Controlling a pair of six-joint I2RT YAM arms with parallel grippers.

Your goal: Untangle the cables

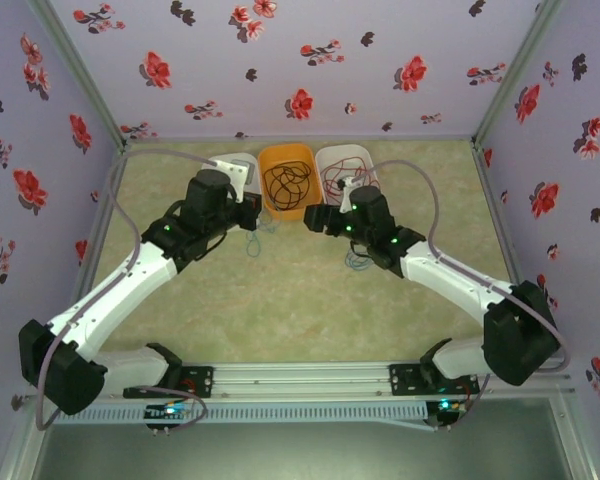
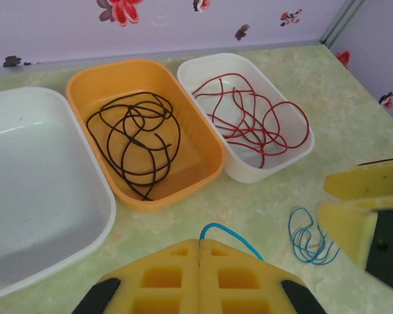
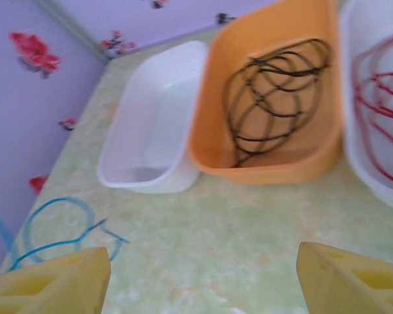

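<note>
Black cable (image 2: 134, 140) lay coiled in the orange bin (image 2: 78, 85), red cable (image 2: 255, 121) in the white bin (image 2: 213, 60) beside it.
One light blue cable (image 2: 308, 245) lay on the table (image 2: 262, 203), another hung pinched in the closed left gripper (image 2: 200, 252). The right gripper (image 3: 200, 265) hovered nearby, jaws wide apart, holding nothing.
</note>
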